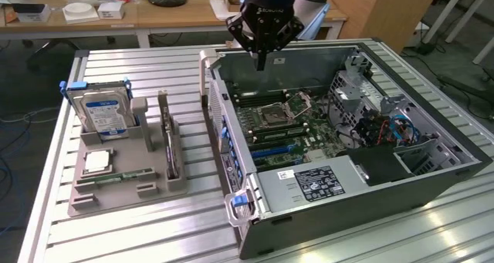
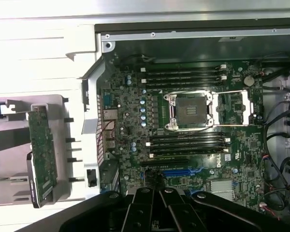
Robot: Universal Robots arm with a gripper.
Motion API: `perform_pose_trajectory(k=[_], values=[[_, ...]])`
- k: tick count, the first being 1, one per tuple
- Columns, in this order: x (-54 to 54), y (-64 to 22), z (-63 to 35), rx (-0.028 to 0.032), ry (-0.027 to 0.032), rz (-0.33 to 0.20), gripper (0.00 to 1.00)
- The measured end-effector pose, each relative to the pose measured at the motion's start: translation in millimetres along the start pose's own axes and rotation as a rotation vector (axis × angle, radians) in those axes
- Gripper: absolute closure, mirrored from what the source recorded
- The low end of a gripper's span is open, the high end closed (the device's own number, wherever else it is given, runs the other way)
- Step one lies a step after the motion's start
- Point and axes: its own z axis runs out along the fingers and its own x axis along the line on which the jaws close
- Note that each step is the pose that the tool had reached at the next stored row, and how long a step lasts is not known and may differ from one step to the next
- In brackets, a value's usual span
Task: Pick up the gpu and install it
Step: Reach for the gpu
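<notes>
The gpu [image 1: 171, 154] stands on edge in a slot of the grey holder tray [image 1: 115, 196], on the exterior view's left beside the open computer case [image 1: 432, 176]. In the wrist view the gpu [image 2: 42, 154] shows as a green board outside the case wall. My gripper [image 1: 261, 62] hangs above the far end of the case interior, well away from the gpu. Its fingers [image 2: 157, 205] are shut with nothing between them. Below it lies the motherboard [image 2: 130, 121] with an open CPU socket [image 2: 191, 111] and a blue expansion slot [image 2: 176, 171].
A hard drive with a blue label [image 1: 106, 110] stands upright at the tray's far end. A CPU chip [image 1: 99, 160] and a memory stick [image 1: 124, 175] lie flat on the tray. Cables [image 1: 390, 130] run along the case's right side, and a grey power supply sits at its near side. Desks stand behind.
</notes>
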Motion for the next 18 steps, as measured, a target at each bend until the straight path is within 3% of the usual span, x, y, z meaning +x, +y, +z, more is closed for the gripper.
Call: perform_pose_trajectory(k=[18], values=[[23.5, -1.7, -0.6, 0.0000, 0.0001, 0.000, 0.90]])
